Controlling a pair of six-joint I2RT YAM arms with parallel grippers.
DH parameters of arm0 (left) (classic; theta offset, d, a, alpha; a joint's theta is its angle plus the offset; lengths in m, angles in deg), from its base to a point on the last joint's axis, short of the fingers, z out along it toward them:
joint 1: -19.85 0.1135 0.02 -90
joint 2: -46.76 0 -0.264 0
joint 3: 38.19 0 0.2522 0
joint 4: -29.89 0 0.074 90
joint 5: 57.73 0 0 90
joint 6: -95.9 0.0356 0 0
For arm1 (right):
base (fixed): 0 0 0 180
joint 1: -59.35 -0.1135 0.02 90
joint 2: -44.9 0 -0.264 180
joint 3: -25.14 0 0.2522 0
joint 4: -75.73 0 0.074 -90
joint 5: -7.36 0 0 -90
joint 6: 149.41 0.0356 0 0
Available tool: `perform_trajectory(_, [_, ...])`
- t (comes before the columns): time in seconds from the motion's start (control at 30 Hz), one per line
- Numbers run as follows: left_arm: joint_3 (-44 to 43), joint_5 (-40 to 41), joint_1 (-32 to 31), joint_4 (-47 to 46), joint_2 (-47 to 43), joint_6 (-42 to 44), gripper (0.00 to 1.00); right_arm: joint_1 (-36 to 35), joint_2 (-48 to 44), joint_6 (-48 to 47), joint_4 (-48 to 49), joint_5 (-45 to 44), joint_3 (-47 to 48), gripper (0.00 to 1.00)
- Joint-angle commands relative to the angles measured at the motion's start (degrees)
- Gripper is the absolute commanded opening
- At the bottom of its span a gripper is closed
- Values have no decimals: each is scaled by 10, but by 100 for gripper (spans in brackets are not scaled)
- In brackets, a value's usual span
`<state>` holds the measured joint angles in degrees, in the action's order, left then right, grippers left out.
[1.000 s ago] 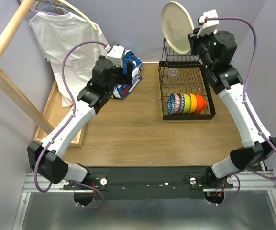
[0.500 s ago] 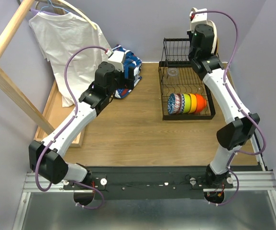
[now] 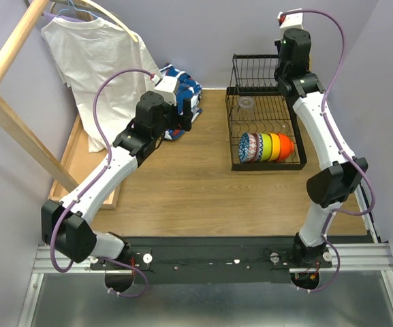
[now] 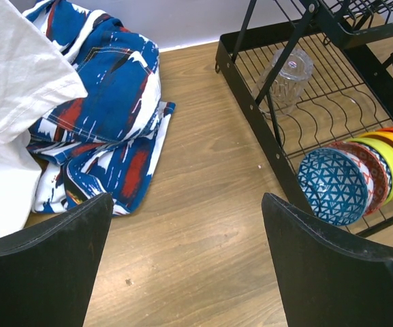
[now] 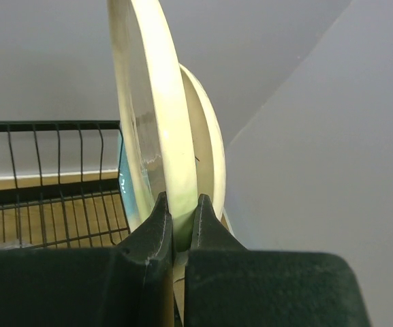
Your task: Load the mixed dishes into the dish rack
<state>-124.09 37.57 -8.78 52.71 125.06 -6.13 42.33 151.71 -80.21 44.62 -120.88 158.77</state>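
My right gripper [image 5: 179, 228] is shut on the rim of a cream plate [image 5: 148, 116], which it holds edge-on, with something pale blue behind the plate. In the top view the right wrist [image 3: 293, 51] hides the plate, high at the back right of the black dish rack [image 3: 233, 136]. Patterned, green, yellow and orange bowls [image 3: 265, 146] stand in a row in the rack's base. A clear glass cup [image 3: 246, 103] stands behind them. My left gripper [image 4: 186, 266] hangs open over bare table, left of the rack [image 4: 250, 116].
A blue, red and white cloth [image 4: 107, 102] lies crumpled at the back of the table by my left gripper [image 3: 186, 112]. A white T-shirt [image 3: 94, 61] hangs from a wooden frame [image 3: 9, 95] on the left. A shallow wooden tray [image 3: 73, 163] lies below it.
The right arm has swung the plate from face-on above the rack to edge-on at the rack's back right, stretching further back. The left arm has barely moved.
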Motion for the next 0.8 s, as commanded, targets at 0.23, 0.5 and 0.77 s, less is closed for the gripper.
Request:
perform_trajectory(0.23, [2,-15,1,-17,-6,-5,99,23,1,51,4,16,26,1])
perform_trajectory(0.5, [-3,-22,1,-21,4,-11,99,23,5,66,-16,12,24,0])
perform_trajectory(0.77, [-1,-23,1,-20,6,-9,99,23,41,118,-89,5,61,0])
